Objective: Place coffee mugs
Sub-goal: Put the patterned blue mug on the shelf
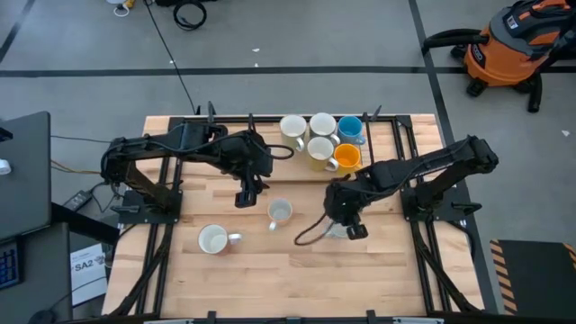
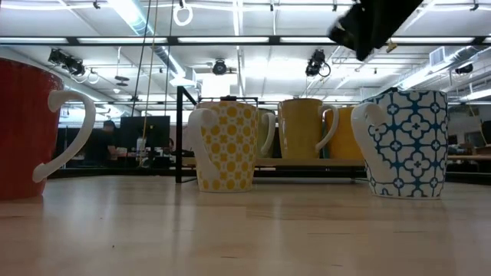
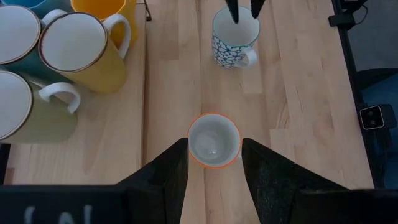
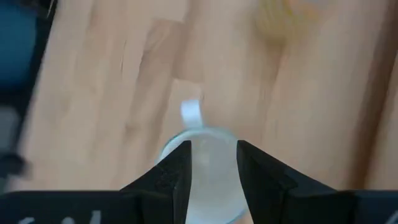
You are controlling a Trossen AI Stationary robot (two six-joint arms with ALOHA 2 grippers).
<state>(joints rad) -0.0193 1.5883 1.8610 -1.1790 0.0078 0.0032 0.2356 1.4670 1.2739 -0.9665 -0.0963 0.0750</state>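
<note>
Three mugs stand upright on their bases on the wooden table's near half. A red mug (image 1: 213, 239) (image 2: 23, 126) is at the left, a yellow-patterned one (image 1: 280, 211) (image 2: 226, 146) (image 3: 213, 140) in the middle, and a blue-patterned one (image 2: 406, 142) (image 3: 235, 37) at the right. My left gripper (image 1: 245, 193) (image 3: 214, 165) is open and hovers high above the yellow-patterned mug. My right gripper (image 1: 346, 223) (image 2: 376, 27) (image 4: 211, 165) is open, above the blue-patterned mug (image 4: 205, 165) and apart from it in the low view.
Several more mugs stand grouped at the table's far edge (image 1: 321, 139) (image 3: 56, 56): white-rimmed ones, a blue one (image 1: 350, 129) and an orange one (image 1: 347, 157). A black cable (image 1: 310, 236) loops beside my right gripper. Bare wood lies along the near edge (image 1: 288, 279).
</note>
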